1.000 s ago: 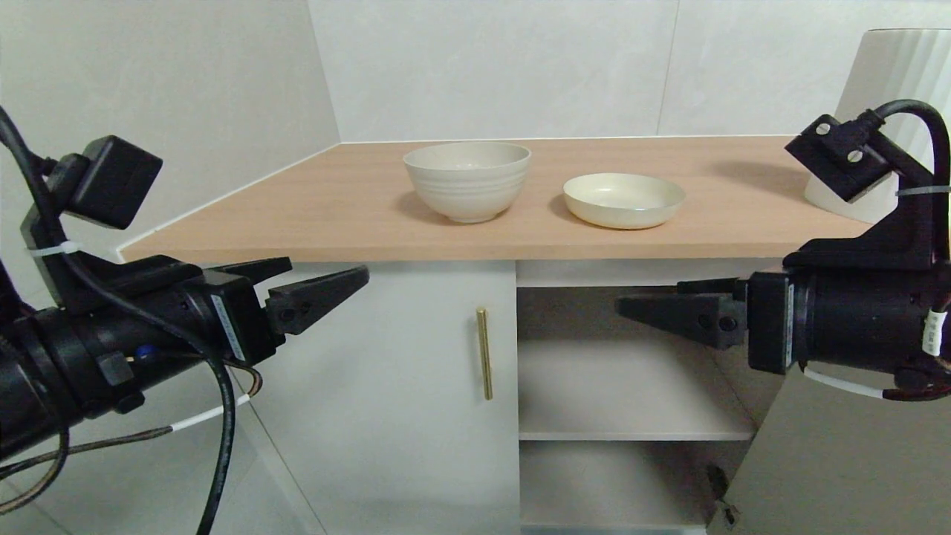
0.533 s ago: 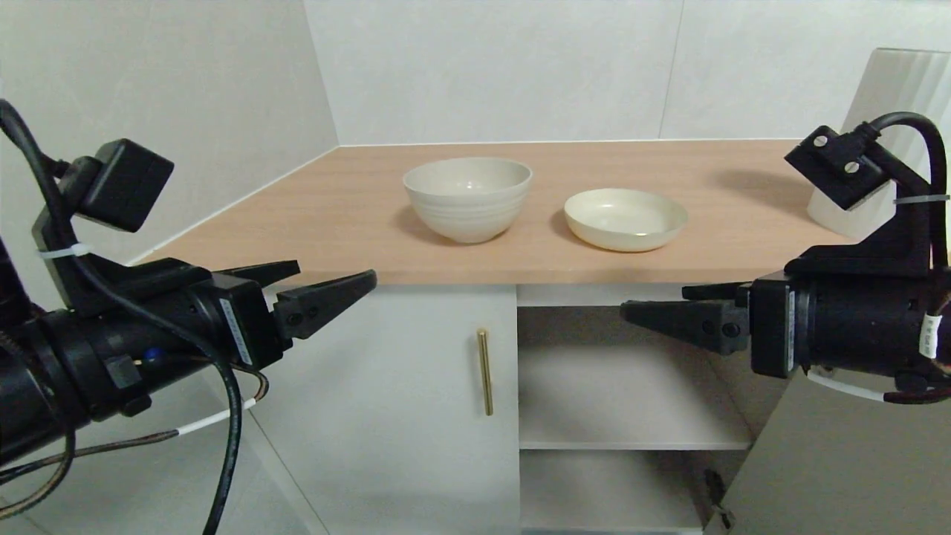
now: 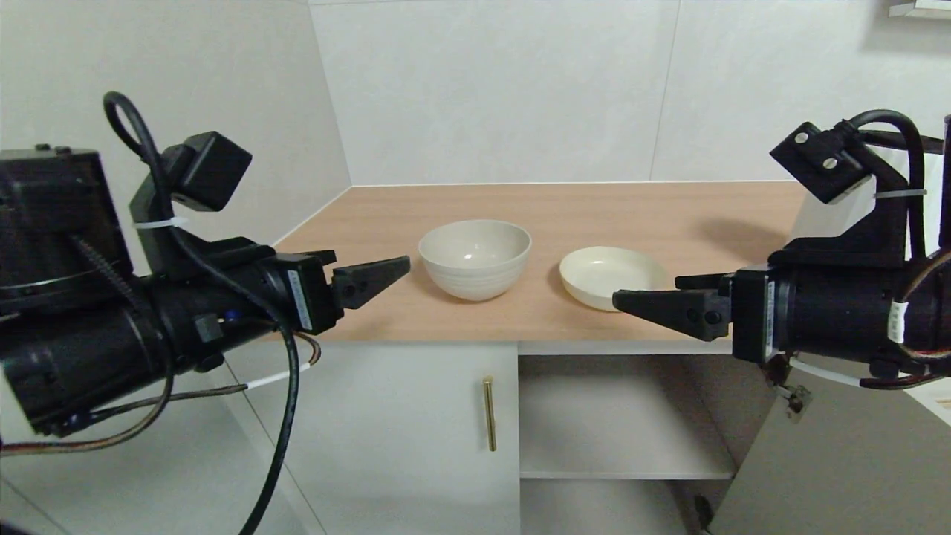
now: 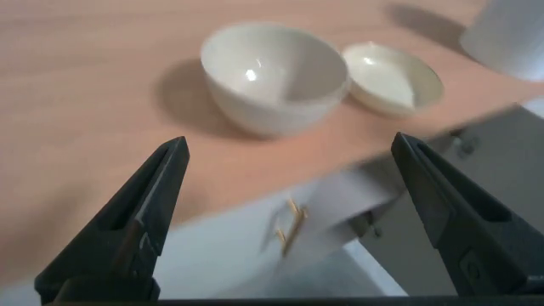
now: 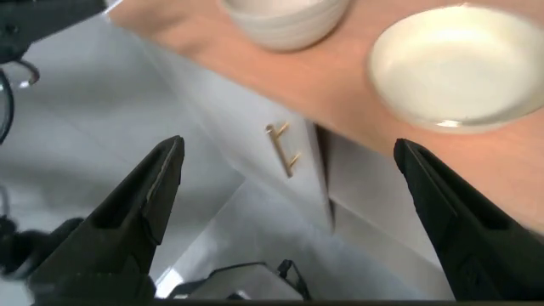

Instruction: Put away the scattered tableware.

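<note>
My left gripper [image 3: 369, 265] hangs over the front-left part of the wooden counter [image 3: 669, 215]. Its fingers are spread wide, gripping nothing, and point toward the bowl [image 3: 475, 256]. The deep cream bowl stands upright on the counter, near the front edge. To its right, close by but not touching, lies the shallow cream dish [image 3: 605, 273], also upright. My right gripper [image 3: 646, 291] hovers just in front of the dish at the counter's front edge, released, with its fingers wide apart. Below the counter, the left cabinet door [image 3: 416, 446] with its gold handle [image 3: 488, 412] is closed. The compartment to its right stands open, showing a white shelf [image 3: 617, 438].
</note>
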`<state>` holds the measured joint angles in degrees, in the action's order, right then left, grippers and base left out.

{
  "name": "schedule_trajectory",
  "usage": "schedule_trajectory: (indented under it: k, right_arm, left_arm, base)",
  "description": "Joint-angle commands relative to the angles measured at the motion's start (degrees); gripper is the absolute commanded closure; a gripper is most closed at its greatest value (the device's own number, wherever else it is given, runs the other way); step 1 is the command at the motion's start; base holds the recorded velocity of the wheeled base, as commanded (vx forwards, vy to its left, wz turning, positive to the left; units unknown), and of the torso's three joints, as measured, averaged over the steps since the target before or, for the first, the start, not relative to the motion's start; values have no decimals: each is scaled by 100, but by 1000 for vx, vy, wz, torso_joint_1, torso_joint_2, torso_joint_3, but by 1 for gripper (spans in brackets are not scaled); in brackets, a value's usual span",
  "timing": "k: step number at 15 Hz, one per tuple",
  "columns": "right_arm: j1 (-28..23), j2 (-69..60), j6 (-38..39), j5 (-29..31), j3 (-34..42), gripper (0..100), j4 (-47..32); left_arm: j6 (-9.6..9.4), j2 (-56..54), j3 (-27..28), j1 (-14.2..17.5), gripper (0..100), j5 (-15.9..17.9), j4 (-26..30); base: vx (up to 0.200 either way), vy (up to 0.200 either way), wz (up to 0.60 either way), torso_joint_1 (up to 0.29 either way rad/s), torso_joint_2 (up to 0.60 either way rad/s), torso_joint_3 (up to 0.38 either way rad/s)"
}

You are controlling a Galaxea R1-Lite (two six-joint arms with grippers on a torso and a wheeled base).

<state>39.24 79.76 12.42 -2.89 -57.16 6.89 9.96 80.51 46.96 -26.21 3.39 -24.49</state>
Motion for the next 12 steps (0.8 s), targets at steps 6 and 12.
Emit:
schedule_trajectory:
  k: [6, 12]
  right_arm:
    - [-734, 1208, 41, 473, -1667, 0, -566]
    - [-989, 1366, 524, 790, -1772, 0, -865]
  left_arm:
    - [674, 730, 1544, 230, 0, -40, 1333]
    - [1008, 1565, 1958, 257, 0, -84, 1553]
  base:
    - [0, 0, 0, 13, -37, -25]
    - [0, 0, 0, 0, 0, 0]
